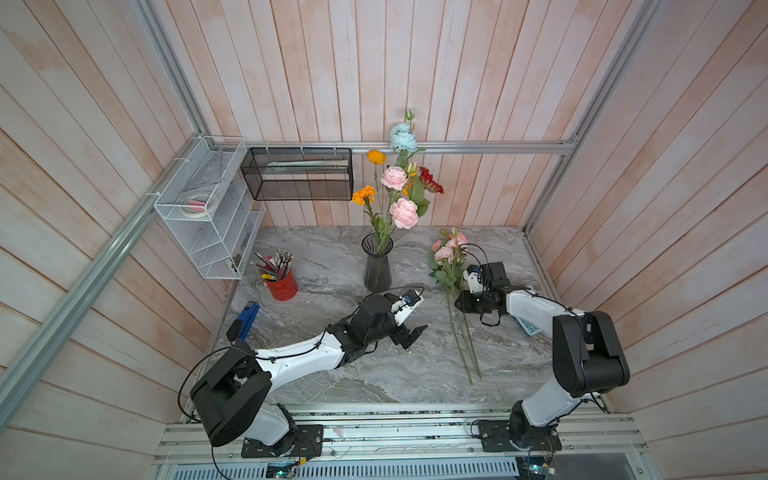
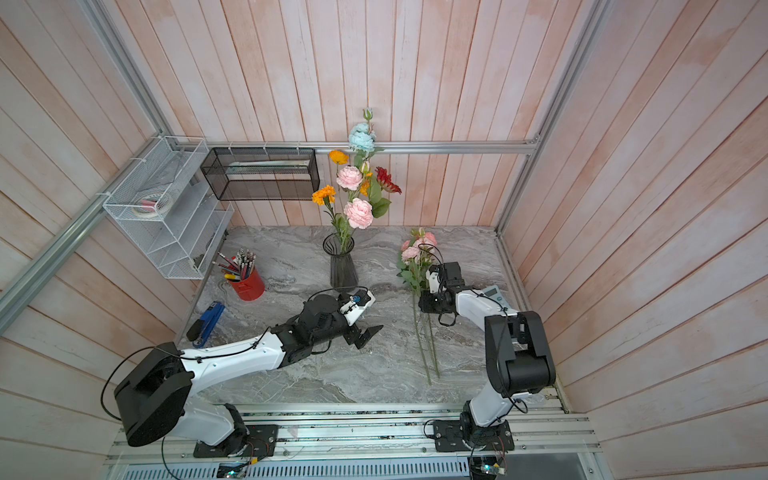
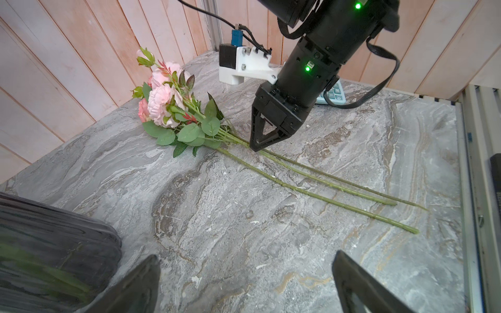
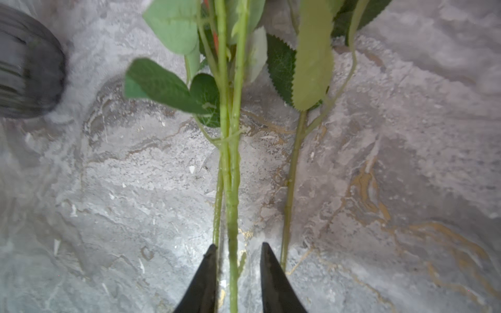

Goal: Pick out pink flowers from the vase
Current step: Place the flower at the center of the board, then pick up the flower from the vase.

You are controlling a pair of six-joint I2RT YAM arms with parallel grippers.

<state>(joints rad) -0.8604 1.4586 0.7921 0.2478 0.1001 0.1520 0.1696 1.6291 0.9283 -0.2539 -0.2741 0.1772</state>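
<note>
The dark ribbed vase [image 1: 377,266] [image 2: 343,266] stands at the back middle of the table. Two pink flowers [image 1: 404,212] [image 2: 358,212] are in it among other blooms. Three more pink flowers [image 1: 446,249] [image 3: 162,100] lie on the table to its right, stems [image 1: 461,332] pointing to the front. My right gripper [image 1: 457,302] [image 4: 238,245] is low over those stems. Its fingers [image 4: 208,271] stand slightly apart on either side of one stem [image 4: 232,216], with a gap on both sides. My left gripper [image 1: 411,336] [image 3: 246,256] hovers wide open in front of the vase, holding nothing.
Orange [image 1: 364,194], red [image 1: 431,181] and pale blue [image 1: 402,137] blooms share the vase. A red pencil cup [image 1: 282,284] and a blue stapler [image 1: 245,320] are at the left. A calculator [image 1: 530,328] lies under the right arm. Wire shelves [image 1: 208,208] hang on the wall.
</note>
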